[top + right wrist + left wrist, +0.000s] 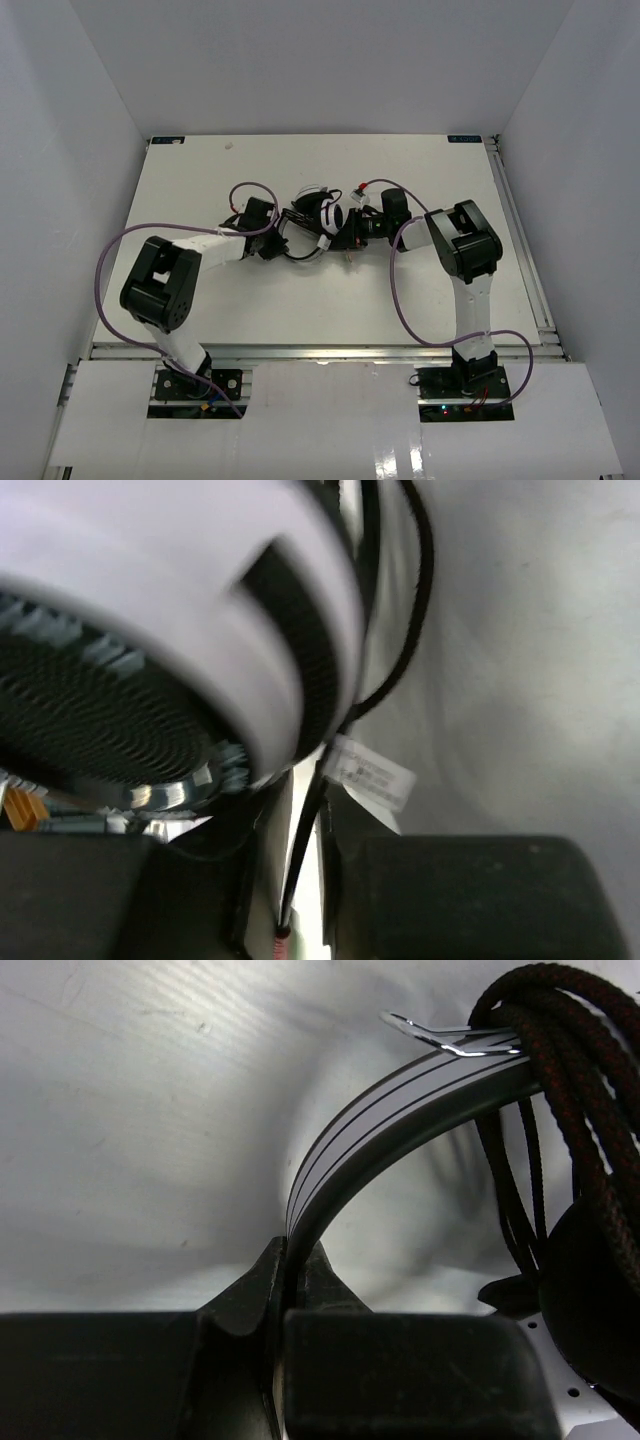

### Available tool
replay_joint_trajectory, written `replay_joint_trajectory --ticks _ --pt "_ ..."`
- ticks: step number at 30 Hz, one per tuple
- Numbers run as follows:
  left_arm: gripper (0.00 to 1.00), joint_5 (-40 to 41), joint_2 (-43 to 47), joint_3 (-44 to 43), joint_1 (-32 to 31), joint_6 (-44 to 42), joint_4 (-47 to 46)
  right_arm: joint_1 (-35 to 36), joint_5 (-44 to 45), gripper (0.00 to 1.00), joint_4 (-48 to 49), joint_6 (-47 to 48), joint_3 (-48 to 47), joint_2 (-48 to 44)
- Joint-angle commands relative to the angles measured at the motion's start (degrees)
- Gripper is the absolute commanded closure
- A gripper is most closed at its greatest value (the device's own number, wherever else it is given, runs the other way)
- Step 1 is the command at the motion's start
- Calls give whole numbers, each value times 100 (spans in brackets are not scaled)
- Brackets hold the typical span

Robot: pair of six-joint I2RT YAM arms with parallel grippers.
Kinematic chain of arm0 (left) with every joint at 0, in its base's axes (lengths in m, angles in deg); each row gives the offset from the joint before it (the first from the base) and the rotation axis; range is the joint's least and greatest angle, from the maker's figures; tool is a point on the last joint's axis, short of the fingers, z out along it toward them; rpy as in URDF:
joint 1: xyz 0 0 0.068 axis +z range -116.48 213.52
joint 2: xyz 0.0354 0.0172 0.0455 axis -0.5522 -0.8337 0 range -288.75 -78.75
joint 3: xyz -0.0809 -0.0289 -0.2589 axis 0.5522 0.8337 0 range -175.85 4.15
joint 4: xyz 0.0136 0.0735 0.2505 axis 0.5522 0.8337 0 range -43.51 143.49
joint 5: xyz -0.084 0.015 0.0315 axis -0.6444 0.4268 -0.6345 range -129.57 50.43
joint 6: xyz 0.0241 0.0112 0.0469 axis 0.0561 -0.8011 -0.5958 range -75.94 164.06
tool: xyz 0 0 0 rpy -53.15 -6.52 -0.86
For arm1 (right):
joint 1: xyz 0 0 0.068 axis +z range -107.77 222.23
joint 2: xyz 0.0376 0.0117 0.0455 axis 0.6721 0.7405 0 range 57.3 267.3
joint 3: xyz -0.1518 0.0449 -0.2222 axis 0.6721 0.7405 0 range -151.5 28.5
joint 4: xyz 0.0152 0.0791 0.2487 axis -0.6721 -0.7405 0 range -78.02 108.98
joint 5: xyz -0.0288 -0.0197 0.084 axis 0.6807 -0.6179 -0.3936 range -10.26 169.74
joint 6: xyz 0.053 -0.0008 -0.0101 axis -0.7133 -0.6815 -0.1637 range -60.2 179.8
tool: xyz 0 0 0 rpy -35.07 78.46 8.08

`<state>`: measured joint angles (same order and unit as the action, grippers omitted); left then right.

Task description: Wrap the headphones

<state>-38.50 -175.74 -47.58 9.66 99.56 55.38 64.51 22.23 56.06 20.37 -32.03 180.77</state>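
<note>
We judge the wrapping to be under way: the headphones (322,215) sit on the white counter (420,170) between our two claws, one claw at each side of them. The left claw (292,1260) is clamped tight on the headband (400,1100), which rises straight out from between its jaws and arcs away up and to the right. Past the far end of that arc, several turns of cable (570,1050) already hang bunched over the band.

The right claw (300,830) has its jaws close together with one thin strand of cable running up between them. Whether they pinch that strand or only flank it, we cannot tell. Just above this claw looms an earcup (150,680), and a small white tag (372,780) hangs on the strand just beyond the jaw tips.

The next move, as we see it, calls for the left claw to hold the band steady while the right one carries the strand round again, keeping it taut enough not to slip off.

The headband is smooth, glossy plastic, a flat white strip with thin dark lines and a dark underside. The cable is braided and rough, black flecked with red. The earcup is round, with a white shell and a dark meshed face.
</note>
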Motion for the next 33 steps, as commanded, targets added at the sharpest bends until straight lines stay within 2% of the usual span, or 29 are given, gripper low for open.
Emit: replay_joint_trajectory --ticks 1,2,5,12,14,16,18,20,22,23,24,27,31,33 --pt "100 -83 -270 -776 47 444 434 -31 -79 63 -318 294 -341 78" --pt "100 -98 -321 -837 47 485 473 -31 -73 56 -491 416 -380 76" --pt "100 -98 -397 -974 47 640 590 -47 -77 42 -1060 859 -449 -11" --pt "100 -28 -589 -1515 47 673 1493 -459 491 29 -3078 2534 -433 -958" --pt "97 -28 -491 -1507 47 664 1558 -646 671 25 -3696 3012 -425 -1264" --pt "84 -51 -298 -1452 47 635 1563 -780 863 19 -4344 3554 -430 -1557" --pt "67 -103 -6 -1429 47 528 1554 -865 1217 13 -4949 4053 -476 -1919" --pt "44 -185 200 -1446 47 403 1554 -866 1513 10 -5411 4605 -450 -2198" --pt "14 -436 424 -1497 47 193 1563 -866 1827 10 -5742 5174 -373 -2758" --pt "9 -547 573 -1511 47 31 1576 -859 2030 10 -5800 5334 -359 -2905" --pt "4 -653 692 -1510 47 -111 1580 -845 2227 10 -5872 5535 -348 -3077" --pt "2 -1100 1165 -1397 47 -780 1512 -778 3200 10 -6176 6313 -305 -3797" --pt "2 -1772 2104 -760 39 -1610 1088 -800 4146 10 -6232 6581 -58 -4685" --pt "2 -1782 2812 -318 39 -2022 945 -884 4379 10 -6249 6548 62 -5100"
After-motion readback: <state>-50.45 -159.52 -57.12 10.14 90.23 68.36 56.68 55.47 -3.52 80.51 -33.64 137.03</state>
